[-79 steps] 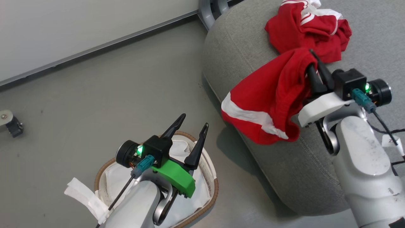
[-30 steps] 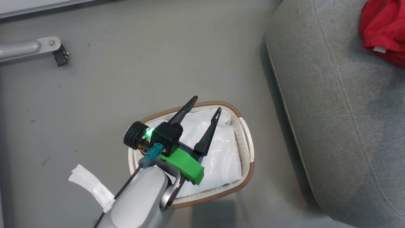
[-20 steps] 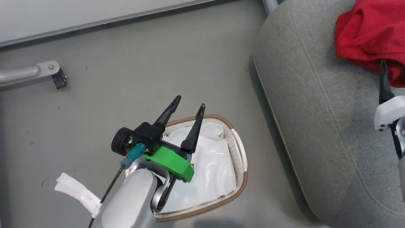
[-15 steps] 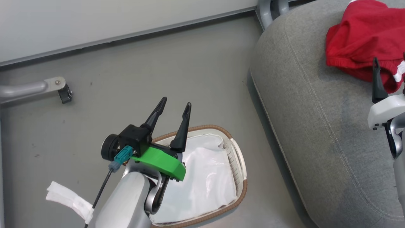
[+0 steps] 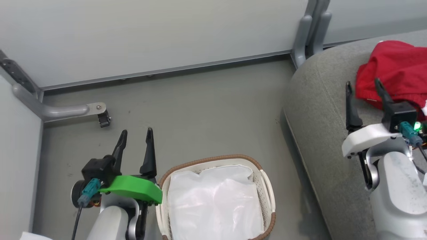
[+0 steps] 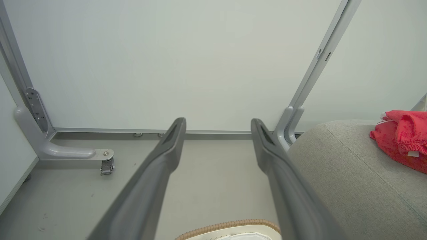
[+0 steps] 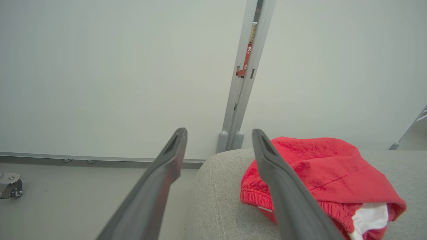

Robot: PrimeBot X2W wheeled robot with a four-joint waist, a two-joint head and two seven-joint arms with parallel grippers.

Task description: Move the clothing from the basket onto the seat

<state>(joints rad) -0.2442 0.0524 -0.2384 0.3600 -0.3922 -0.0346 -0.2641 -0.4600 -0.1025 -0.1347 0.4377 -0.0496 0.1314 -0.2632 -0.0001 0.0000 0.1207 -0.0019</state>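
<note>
While it hangs over the grey floor point(image 5: 200, 110), the left end effector point(image 5: 136, 130) is released, holding nothing, just left of the small oval white perforated plastic basket with a brown woven rim point(image 5: 213, 158). Basket contents: plain white liner sheet point(image 5: 213, 200). Large grey fabric-upholstered seat point(image 5: 320, 133), right. Right end effector point(image 5: 363, 82): released, holding nothing, over the seat. Crumpled red fabric clothing with white trim point(image 5: 390, 70): on the seat, just beyond its fingertips; contact cannot be told.
</note>
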